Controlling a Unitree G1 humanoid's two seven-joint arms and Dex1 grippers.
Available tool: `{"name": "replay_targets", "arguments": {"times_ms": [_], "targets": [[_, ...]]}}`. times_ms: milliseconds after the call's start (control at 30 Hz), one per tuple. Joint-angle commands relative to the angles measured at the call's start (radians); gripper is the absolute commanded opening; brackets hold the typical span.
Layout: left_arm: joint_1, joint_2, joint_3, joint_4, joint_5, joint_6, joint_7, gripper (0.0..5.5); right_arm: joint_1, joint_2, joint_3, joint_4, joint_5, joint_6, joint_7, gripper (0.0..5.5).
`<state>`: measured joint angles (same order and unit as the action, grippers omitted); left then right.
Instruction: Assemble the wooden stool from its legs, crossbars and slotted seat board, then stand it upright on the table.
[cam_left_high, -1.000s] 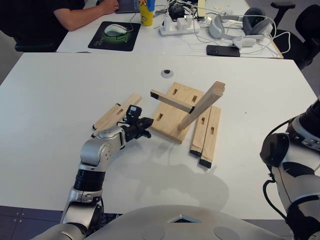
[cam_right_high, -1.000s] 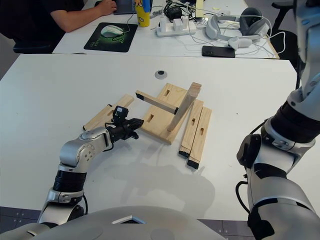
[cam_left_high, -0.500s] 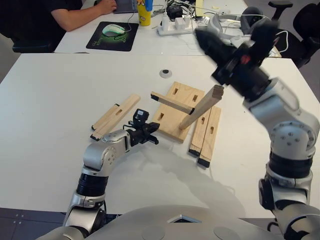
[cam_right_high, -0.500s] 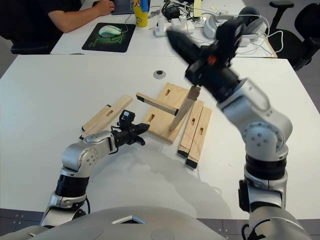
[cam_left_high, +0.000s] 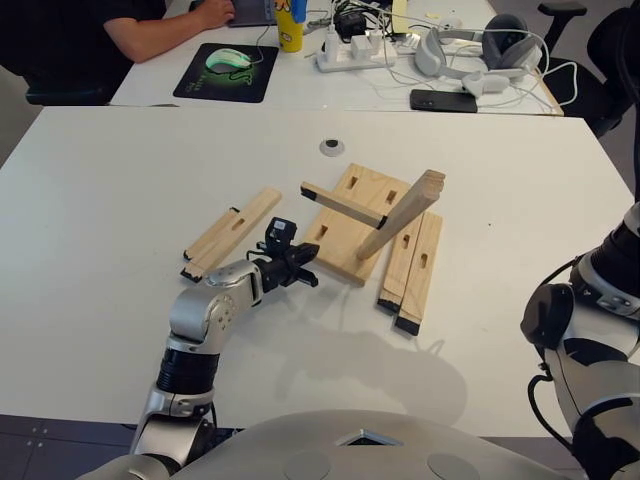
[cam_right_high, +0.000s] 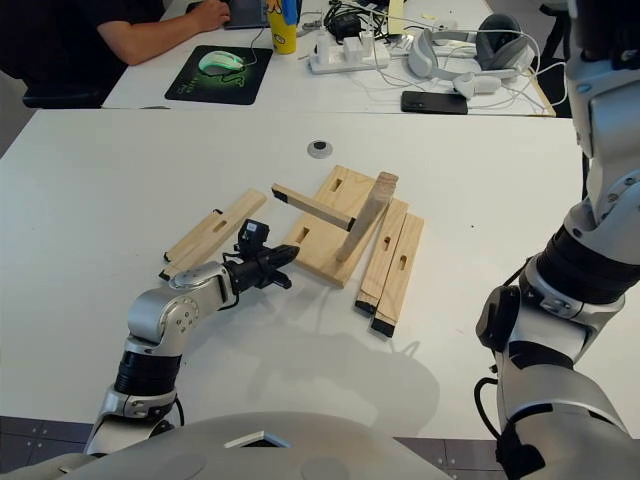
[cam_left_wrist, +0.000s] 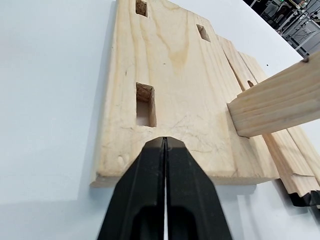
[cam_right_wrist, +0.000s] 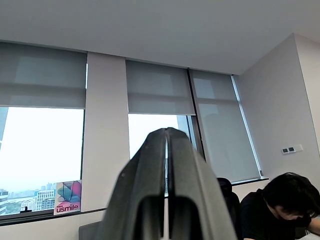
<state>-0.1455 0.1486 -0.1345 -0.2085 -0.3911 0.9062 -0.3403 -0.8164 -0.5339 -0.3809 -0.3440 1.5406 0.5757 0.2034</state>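
Black and pressed flat together, the two fingers of my left gripper (cam_left_wrist: 165, 142) hold nothing. Their tips sit low over the table (cam_left_high: 100, 200), right at the near edge of the slotted seat board (cam_left_wrist: 170, 65); I cannot tell whether they touch the wood. Just past the tips is one of the board's rectangular slots.

The seat board lies flat around the middle of the table, turned at an angle to the table's edges. A leg (cam_left_high: 405, 213) stands tilted in the board on its right side, its top leaning toward the table's right edge. A crossbar (cam_left_high: 343, 203) with a dark end juts from that leg to the left, raised above the board.

Two more slotted pieces (cam_left_high: 410, 268) lie flat side by side, against the board's right edge. Another slotted piece (cam_left_high: 233, 233) lies beside a thinner bar to the left of my left gripper, apart from the board. A small round grey object (cam_left_high: 332, 147) sits beyond the board, toward the far edge.

My right gripper (cam_right_wrist: 167, 131) is up high, pointing at windows with blinds, its fingers closed together on nothing.
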Motion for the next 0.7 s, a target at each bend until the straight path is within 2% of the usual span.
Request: {"name": "replay_targets", "arguments": {"times_ms": [33,133,200,300,333,400,467,533,600,700], "targets": [[0.002,0.031,0.014,0.032,0.017,0.016,0.006,0.02,-0.062,-0.021,-0.020,0.016,0.000,-0.016,0.002,0.00],[-0.003,0.037,0.012,0.037,0.018,0.014,0.001,0.02,-0.061,-0.006,-0.020,0.010,0.034,-0.015,-0.018,0.00],[-0.006,0.044,0.010,0.037,0.016,0.017,-0.005,0.02,0.022,0.020,0.030,-0.044,0.090,0.028,-0.033,0.00],[-0.004,0.049,0.002,0.020,0.012,0.032,-0.010,0.02,0.389,-0.027,0.331,-0.187,-0.030,0.232,0.016,0.00],[-0.003,0.047,-0.006,0.011,0.010,0.040,-0.011,0.02,0.517,-0.089,0.505,-0.210,-0.194,0.269,0.042,0.00],[-0.009,0.046,-0.020,0.001,0.006,0.054,-0.016,0.02,0.730,-0.140,0.676,-0.189,-0.422,0.245,0.051,0.00],[-0.022,0.060,-0.029,0.002,0.002,0.066,-0.035,0.02,0.747,-0.066,0.608,-0.224,-0.430,0.188,0.005,0.00],[0.000,0.066,-0.024,-0.020,0.000,0.073,-0.032,0.02,0.544,0.033,0.454,-0.208,-0.368,0.078,-0.052,0.00],[0.011,0.061,-0.025,-0.024,0.002,0.074,-0.026,0.02,0.374,0.076,0.340,-0.182,-0.329,-0.024,-0.065,0.00],[0.012,0.050,-0.027,-0.020,0.002,0.075,-0.020,0.02,0.249,0.082,0.244,-0.168,-0.286,-0.065,-0.068,0.00]]}}
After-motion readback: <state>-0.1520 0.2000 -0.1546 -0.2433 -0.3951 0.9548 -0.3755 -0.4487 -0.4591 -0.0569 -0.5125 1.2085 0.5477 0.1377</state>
